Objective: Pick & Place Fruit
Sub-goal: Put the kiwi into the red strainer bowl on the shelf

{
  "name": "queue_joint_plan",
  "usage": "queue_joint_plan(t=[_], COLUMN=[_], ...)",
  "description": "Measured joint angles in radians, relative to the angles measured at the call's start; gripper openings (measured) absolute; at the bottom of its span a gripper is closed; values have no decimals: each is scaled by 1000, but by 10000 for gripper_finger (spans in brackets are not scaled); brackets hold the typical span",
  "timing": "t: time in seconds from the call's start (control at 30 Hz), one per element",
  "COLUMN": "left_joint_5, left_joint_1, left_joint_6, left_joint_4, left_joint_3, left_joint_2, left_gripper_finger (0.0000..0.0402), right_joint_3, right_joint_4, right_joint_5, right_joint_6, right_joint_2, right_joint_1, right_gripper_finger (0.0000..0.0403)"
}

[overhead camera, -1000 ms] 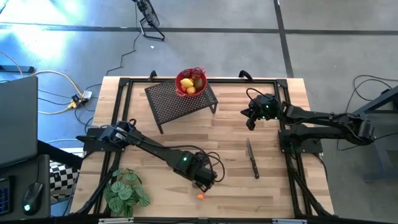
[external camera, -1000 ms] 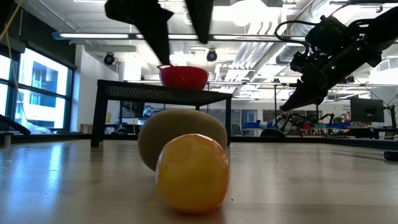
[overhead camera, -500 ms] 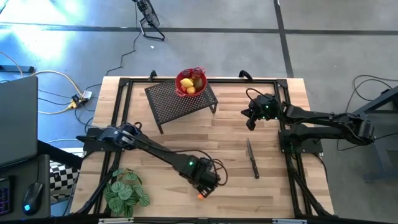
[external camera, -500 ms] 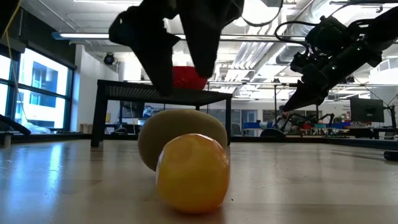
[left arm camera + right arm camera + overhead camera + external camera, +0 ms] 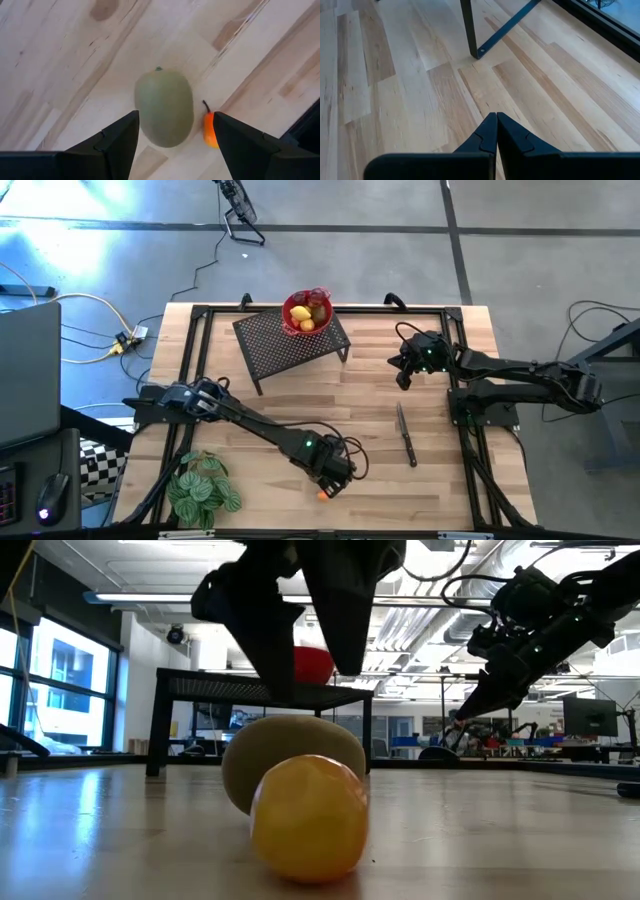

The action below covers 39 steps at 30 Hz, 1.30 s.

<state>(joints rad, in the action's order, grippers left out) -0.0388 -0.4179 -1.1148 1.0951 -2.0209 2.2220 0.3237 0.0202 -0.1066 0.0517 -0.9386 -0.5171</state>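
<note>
Left pincer (image 5: 172,137), spread wide, hovers above olive-green fruit (image 5: 164,107) beside small orange fruit (image 5: 209,131).

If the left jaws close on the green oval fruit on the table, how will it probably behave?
The green fruit looks smooth and egg-shaped, so it may slip or roll away if the left gripper, now open above it, closes off-centre. It seems firm, likely holding its shape. The small orange fruit lies right beside it and would probably get nudged and roll.
</note>
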Motion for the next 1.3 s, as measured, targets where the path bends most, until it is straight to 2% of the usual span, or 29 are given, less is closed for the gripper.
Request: queue_joint_plan(t=[0.23, 0.43, 1.3], left_joint_5=[11, 65, 58], left_joint_1=[6, 12, 13], left_joint_6=[2, 11, 84], left_joint_4=[-9, -9, -30], left_joint_3=[-1, 2, 1], left_joint_2=[25, 50, 68], left_gripper_finger=[248, 248, 248], right_joint_3=[0, 0, 0], right_joint_4=[-1, -1, -1], right_joint_5=[0, 1, 3], right_joint_6=[0, 0, -4], right_joint_2=[0, 0, 0], right_joint_1=[0, 0, 0], right_gripper_finger=[2, 2, 2])
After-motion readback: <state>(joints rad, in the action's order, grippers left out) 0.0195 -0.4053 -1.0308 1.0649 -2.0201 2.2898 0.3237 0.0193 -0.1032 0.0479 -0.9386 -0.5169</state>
